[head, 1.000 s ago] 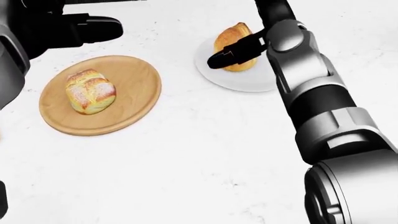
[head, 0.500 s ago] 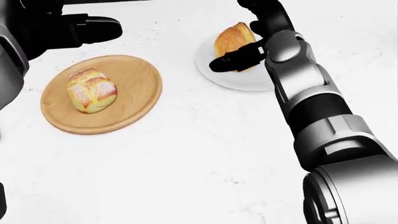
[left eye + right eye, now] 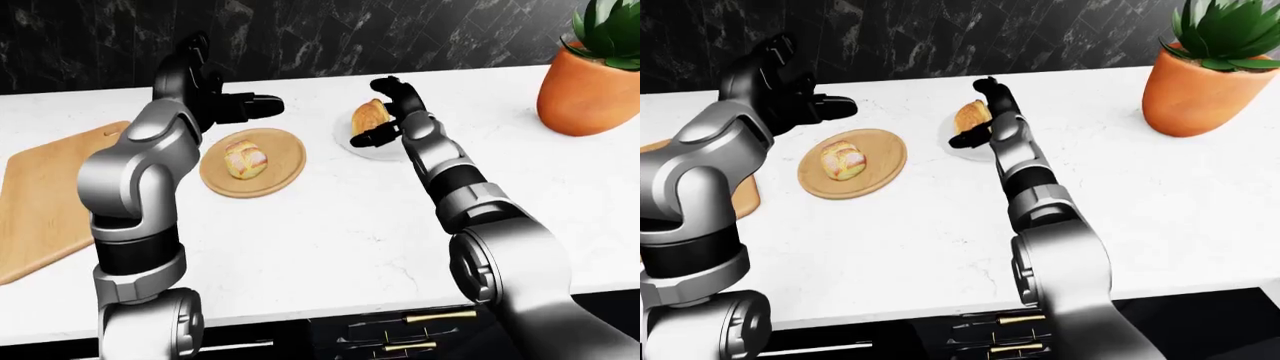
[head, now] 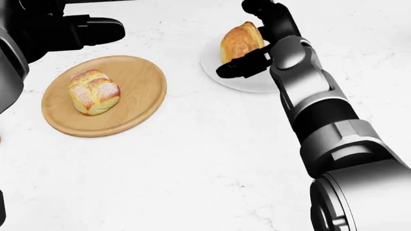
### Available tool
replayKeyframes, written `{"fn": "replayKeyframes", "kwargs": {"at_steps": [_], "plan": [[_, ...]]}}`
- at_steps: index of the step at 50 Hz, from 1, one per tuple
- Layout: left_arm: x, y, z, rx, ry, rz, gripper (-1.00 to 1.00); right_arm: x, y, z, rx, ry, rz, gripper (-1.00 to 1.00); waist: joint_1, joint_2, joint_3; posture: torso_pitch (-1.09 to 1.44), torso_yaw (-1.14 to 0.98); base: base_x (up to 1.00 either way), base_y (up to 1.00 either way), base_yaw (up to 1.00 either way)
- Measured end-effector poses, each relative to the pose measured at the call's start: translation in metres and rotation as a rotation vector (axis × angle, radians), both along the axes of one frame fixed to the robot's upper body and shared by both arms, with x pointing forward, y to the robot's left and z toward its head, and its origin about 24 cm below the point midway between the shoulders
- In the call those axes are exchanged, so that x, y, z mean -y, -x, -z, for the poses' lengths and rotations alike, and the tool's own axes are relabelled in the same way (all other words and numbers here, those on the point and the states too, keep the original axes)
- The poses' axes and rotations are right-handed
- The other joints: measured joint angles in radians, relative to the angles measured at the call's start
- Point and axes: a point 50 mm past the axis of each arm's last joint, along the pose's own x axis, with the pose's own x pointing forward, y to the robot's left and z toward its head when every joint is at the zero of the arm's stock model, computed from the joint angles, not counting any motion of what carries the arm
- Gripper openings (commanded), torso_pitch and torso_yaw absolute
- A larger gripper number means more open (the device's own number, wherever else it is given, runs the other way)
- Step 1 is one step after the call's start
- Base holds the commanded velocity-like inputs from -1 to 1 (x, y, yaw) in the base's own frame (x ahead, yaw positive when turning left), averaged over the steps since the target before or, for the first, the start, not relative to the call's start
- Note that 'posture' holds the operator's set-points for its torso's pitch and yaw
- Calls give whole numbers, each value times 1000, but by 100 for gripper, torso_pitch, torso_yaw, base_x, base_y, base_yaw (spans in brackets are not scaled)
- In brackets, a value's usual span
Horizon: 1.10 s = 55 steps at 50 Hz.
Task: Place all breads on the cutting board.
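**Right hand at the pastry, roll waiting on the round board**

The right hand (image 4: 247, 50) stands about the golden pastry (image 4: 239, 41) on the white plate (image 4: 221, 74): one dark finger lies across its lower side and the others arch over its top. Whether the fingers truly press it or merely flank it is hard to tell from these angles; I read them as loosely spread, not clamped.

The pastry looks light, crisp and flaky, so it would likely crush or shed under a hard squeeze. A gentle hold across its broad flanks, low near the plate, seems safest.

The left hand (image 3: 225, 109) hovers with its fingers extended and holding nothing, behind the crusty roll (image 3: 245, 158), past the far edge of the round wooden plate (image 3: 285, 161). That roll looks firmer and should tolerate a side grasp.

The cutting board (image 3: 40, 195) lies well to the outer side of the left arm.
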Motion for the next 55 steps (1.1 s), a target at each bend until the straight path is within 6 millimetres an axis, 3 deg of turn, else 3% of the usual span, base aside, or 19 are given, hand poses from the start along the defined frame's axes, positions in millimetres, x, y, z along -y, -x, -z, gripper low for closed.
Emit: {"fn": "replayKeyframes", "kwargs": {"at_steps": [1,3,22,25,30,41,43,44,51,55], "plan": [[0,0,0,0,0,-1,100,0,0,0,-1,0,0,52,0,0,0,0,0,0,0,0],[0,0,1,-2,1,-2,100,-1,0,1,-2,1,0,33,0,0,0,0,0,0,0,0],[1,2,3,-3,4,2,100,-3,0,1,16,24,5,30,-2,0,-2,0,0,0,0,0],[1,1,3,-3,6,1,100,-3,0,1,21,30,9,-1,-2,0,-2,0,0,0,0,0],[1,2,4,-4,7,1,100,-3,0,0,28,31,11,4,-2,0,-2,0,0,0,0,0],[1,2,5,-5,10,1,100,-3,0,0,38,47,13,-4,-2,0,-2,0,0,0,0,0],[0,2,4,-4,10,0,100,-3,0,-1,39,52,16,-40,-2,0,-1,0,0,0,0,0],[1,2,4,-3,11,0,100,-3,0,-1,39,53,19,-47,-1,0,0,0,0,0,0,0],[1,2,4,0,12,2,100,-2,-1,-6,48,48,33,-58,-1,0,1,0,0,0,0,0],[2,2,8,-5,12,4,100,-2,-1,-9,51,14,47,-85,-1,1,3,0,0,0,0,0]]}}
